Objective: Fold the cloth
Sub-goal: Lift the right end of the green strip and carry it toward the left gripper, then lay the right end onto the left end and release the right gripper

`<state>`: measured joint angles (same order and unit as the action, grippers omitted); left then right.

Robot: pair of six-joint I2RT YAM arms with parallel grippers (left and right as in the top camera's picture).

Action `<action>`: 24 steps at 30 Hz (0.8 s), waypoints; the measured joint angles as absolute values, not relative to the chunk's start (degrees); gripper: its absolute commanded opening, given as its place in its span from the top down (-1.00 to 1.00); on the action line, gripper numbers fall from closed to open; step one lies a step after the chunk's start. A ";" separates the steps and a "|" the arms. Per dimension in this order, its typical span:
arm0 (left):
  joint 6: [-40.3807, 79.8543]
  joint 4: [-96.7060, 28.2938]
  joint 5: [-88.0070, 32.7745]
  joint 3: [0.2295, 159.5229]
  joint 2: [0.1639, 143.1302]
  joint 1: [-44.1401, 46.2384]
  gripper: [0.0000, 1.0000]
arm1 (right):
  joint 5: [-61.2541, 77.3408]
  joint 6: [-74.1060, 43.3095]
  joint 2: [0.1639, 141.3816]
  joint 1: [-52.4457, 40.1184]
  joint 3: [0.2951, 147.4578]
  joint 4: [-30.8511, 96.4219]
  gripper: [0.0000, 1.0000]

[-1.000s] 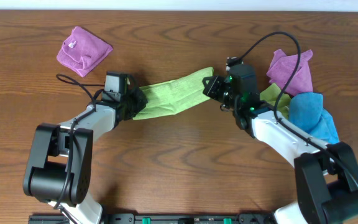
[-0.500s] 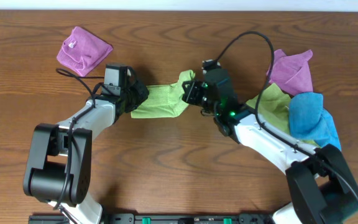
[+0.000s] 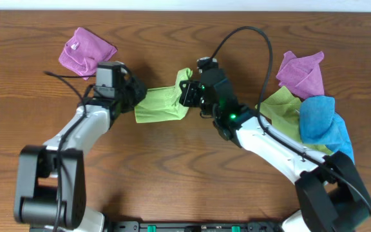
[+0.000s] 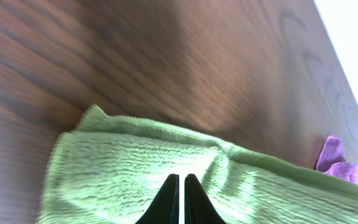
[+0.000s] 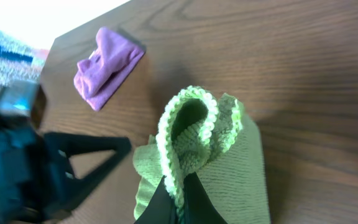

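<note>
The bright lime-green terry cloth (image 3: 161,105) is lying around the middle of the brown wooden table (image 3: 172,174), a little toward the far edge and the left edge, and it is being held at its right end only. The left gripper (image 3: 136,98) is shut and empty above the cloth's left end. In the left wrist view its two fingers are sitting almost together, above the pile, so the pincer is narrow and clamping nothing. The right gripper (image 3: 187,95) is gripping the opposite end. The right wrist view is showing a stitched hem bunching into a loop that is standing up out of its closed fingers, clear of the wood. The cloth's left part is lying flat on the table, its right end lifted.

Judging by this, the fold is under way but not finished. The right end is up off the table and near the left one, yet it is not lying on it and the edges are not matching. What is looking left to do is bringing that end across, setting it down flush, letting go and flattening. Whether further folds are needed I cannot tell.

A crumpled purple cloth (image 3: 85,53) is sitting near the far-left corner. A second purple cloth (image 3: 299,71), a duller olive-green cloth (image 3: 282,106) and a bright blue cloth (image 3: 324,122) are piling up toward the right edge, well apart from the work.
</note>
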<state>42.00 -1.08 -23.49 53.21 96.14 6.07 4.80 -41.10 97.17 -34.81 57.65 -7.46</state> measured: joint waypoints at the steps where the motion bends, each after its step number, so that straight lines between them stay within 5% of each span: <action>1: 41.52 -2.22 -23.20 53.28 95.22 5.54 0.88 | 4.78 -40.66 97.76 -35.27 58.04 -7.35 0.97; 19: 38.50 -9.26 -20.97 53.30 88.75 -2.79 0.84 | 4.25 -35.86 114.80 -42.98 73.41 0.32 0.93; 24: 38.50 -9.32 -20.97 53.30 87.90 -3.60 0.83 | 4.25 -35.24 115.04 -44.69 73.43 -0.08 0.30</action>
<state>38.50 -9.32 -20.97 53.30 87.90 -3.60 4.25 -35.24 115.04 -44.69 73.43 -0.08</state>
